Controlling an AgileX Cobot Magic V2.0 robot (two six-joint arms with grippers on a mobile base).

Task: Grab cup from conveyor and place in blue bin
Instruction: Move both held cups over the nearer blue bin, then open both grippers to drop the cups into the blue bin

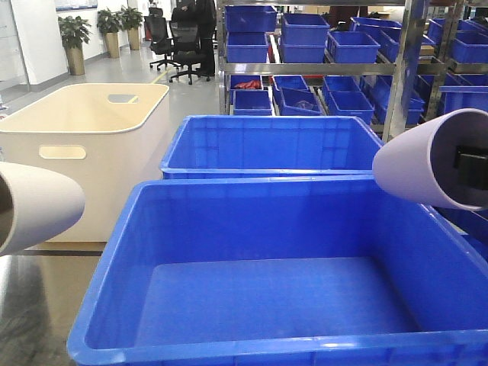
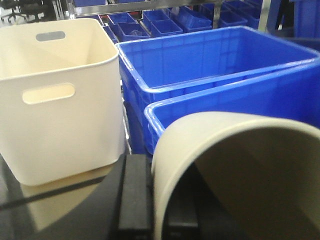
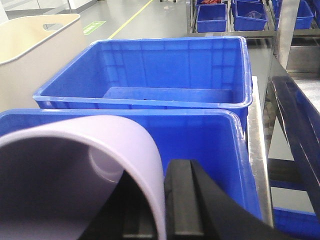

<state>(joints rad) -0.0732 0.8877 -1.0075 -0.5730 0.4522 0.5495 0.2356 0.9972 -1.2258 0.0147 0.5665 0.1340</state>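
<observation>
The near blue bin point(image 1: 114, 267) fills the front view and is empty; it also shows in the left wrist view point(image 2: 260, 95) and the right wrist view point(image 3: 210, 145). My left gripper point(image 2: 157, 210) is shut on the wall of a cream cup point(image 2: 235, 150), which lies sideways left of the bin point(image 1: 34, 202). My right gripper point(image 3: 160, 212) is shut on the wall of a lilac cup point(image 3: 100, 145), held sideways over the bin's right rim point(image 1: 415, 164). The conveyor's ring is out of view.
A second large blue bin point(image 1: 267, 145) stands right behind the near one. A cream-white tub with handle slots point(image 1: 84, 137) stands to the left. Metal shelves with small blue bins point(image 1: 305, 38) are at the back. A dark glossy surface point(image 1: 30, 305) lies lower left.
</observation>
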